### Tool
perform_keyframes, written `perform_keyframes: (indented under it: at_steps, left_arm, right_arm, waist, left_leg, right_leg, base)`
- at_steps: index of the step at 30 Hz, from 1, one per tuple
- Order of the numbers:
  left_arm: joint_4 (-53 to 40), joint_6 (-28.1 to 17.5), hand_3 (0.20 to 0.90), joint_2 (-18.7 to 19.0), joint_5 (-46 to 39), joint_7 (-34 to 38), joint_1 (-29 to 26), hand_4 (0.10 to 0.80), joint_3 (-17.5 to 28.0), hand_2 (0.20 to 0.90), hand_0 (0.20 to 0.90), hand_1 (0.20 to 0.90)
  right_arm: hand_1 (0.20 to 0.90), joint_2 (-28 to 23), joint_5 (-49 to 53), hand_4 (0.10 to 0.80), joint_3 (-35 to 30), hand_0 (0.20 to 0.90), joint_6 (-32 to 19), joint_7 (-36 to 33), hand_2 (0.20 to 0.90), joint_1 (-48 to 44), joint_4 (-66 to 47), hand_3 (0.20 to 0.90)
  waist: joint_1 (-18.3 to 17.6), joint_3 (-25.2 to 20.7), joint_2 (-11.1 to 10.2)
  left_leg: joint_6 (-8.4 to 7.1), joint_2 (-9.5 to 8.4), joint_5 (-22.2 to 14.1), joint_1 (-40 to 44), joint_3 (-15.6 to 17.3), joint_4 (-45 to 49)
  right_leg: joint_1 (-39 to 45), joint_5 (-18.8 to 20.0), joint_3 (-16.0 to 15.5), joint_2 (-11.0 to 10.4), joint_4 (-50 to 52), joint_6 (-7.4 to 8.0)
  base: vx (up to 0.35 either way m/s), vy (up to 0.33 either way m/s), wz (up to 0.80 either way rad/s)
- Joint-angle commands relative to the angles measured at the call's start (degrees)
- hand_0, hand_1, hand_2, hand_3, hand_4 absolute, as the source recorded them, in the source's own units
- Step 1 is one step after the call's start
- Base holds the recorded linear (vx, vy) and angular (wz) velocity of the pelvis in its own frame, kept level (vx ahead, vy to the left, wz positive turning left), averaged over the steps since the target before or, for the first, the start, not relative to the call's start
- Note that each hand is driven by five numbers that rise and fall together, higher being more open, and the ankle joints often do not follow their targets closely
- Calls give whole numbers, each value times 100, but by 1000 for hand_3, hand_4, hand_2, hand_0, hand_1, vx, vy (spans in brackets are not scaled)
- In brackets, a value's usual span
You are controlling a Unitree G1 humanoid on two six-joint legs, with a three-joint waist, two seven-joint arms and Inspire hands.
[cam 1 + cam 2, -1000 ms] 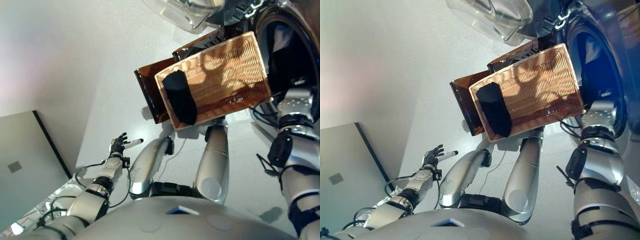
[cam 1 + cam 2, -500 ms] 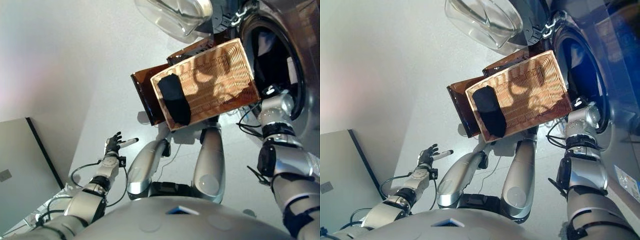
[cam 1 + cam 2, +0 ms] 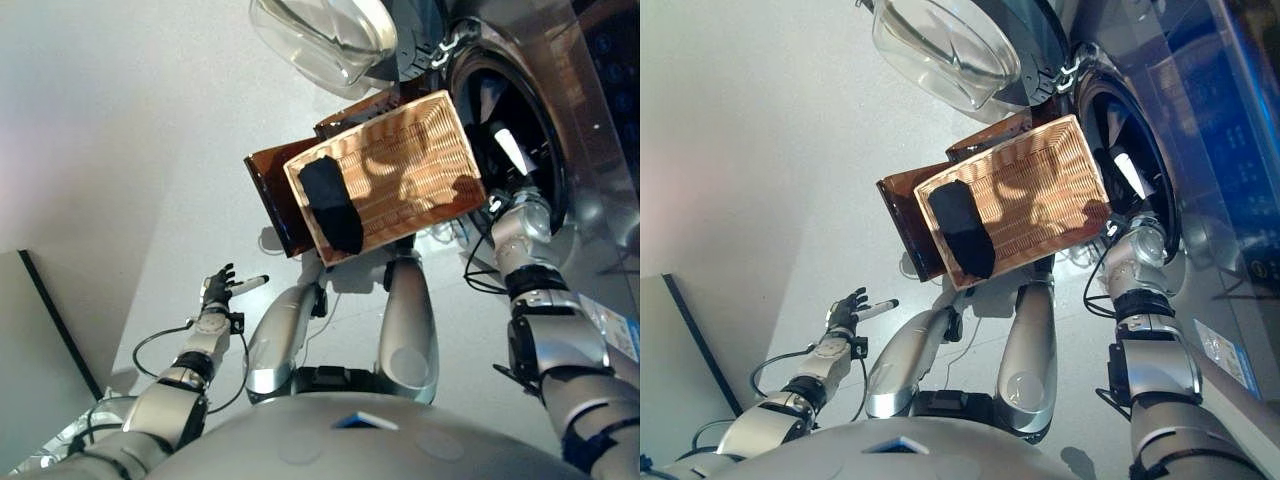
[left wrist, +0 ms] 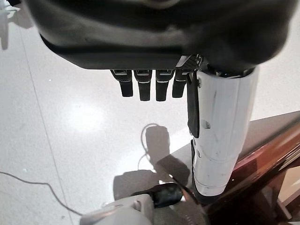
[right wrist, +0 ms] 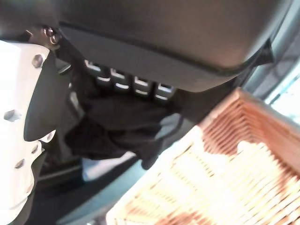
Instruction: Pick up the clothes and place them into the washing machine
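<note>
Step in hand judged as loading: right hand (image 3: 522,205), fingers open near a dark garment (image 5: 117,129), is held at the washing machine's round drum opening (image 3: 505,130), 3 o'clock of the woven wicker basket (image 3: 385,178).

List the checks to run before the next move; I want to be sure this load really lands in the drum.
1. Round glass door of the silver washing machine open: ok.
2. Right hand at the drum mouth: ok.
3. Dark cloth held in the right hand: not ok, the hand is open.
4. Dark cloth fully past the drum rim: cannot tell.
5. Woven wicker basket emptied: not ok, a black garment lies in it.
6. Left hand free and open: ok.
</note>
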Motion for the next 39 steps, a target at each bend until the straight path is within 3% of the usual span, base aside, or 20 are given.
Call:
perform_keyframes:
  at_steps: [1, 2, 5, 9, 14, 25, 30, 35, 39]
  left_arm:
    - [406, -11, 900, 417, 118, 120, 207, 800, 137, 900, 900, 900]
    - [404, -20, 900, 425, 166, 161, 192, 800, 145, 900, 900, 900]
    - [391, -34, 900, 427, 198, 190, 197, 800, 174, 900, 900, 900]
    - [467, 36, 900, 419, 272, 294, 163, 800, 224, 900, 900, 900]
    - [529, 53, 900, 387, 334, 554, 27, 800, 214, 900, 900, 900]
    - [428, -27, 900, 504, 301, 507, 69, 800, 41, 900, 900, 900]
    - [206, -79, 900, 478, 200, 388, 121, 800, -196, 900, 900, 900]
    - [105, -88, 900, 324, 151, 375, 125, 800, -224, 900, 900, 900]
    - [137, -64, 900, 259, 185, 437, 52, 800, -195, 900, 900, 900]
  right_arm:
    - [900, -382, -825, 800, 368, 900, -117, -333, 900, -179, -8, 900]
    - [900, -422, -1319, 800, 547, 900, -36, -447, 900, -173, -127, 900]
    - [900, -423, -1555, 800, 683, 900, 20, -368, 900, -57, -324, 900]
    - [900, -395, -2413, 800, 746, 900, 399, -827, 900, 68, -90, 900]
    - [900, -322, -3874, 800, 1081, 900, 1208, -1439, 900, -261, 719, 900]
    - [900, -855, -4619, 800, 1710, 900, 1652, -1378, 900, -1397, 1987, 900]
    - [900, -1313, -5601, 800, 2392, 900, 2091, -1176, 900, -2150, 2680, 900]
    - [900, -1254, -5548, 800, 2227, 900, 1966, -1578, 900, -1977, 2230, 900]
    - [900, -1053, -6040, 800, 2372, 900, 2173, -1683, 900, -1668, 2047, 900]
  waist:
    - [35, -304, -55]
    - [20, -277, -57]
    - [3, -270, -81]
    - [-35, -234, -134]
    - [-25, -215, -38]
    - [107, -213, 171]
    - [167, -150, 353]
    - [142, -169, 379]
    - [119, -242, 342]
  left_leg:
    - [-704, 49, -496, -315, 115, 798]
    - [-700, 54, -515, -302, 124, 810]
    - [-694, 52, -490, -330, 135, 805]
    - [-680, 64, -504, -342, 139, 818]
    - [-671, 47, -534, -382, 129, 857]
    - [-708, 1, -401, -511, 127, 771]
    - [-745, -61, -285, -539, 134, 605]
    - [-745, -57, -198, -474, 132, 452]
    - [-737, -51, -228, -423, 127, 423]
  right_leg:
    - [414, 515, -83, 47, -893, 33]
    - [406, 503, -78, 60, -859, 34]
    - [384, 535, -68, 68, -881, 33]
    - [348, 541, -37, 95, -857, 28]
    - [299, 532, -59, 78, -816, 20]
    - [150, 625, -64, 40, -848, 32]
    - [57, 663, -47, 0, -851, 45]
    - [84, 697, -26, 21, -927, 62]
    - [122, 693, -24, 34, -956, 66]
  base:
    - [0, 0, 0]
    - [0, 0, 0]
    - [0, 0, 0]
    - [0, -9, -2]
    - [0, 0, 0]
    - [-5, 5, 2]
    - [-4, 22, 1]
    - [34, 11, 3]
    - [15, -1, -1]
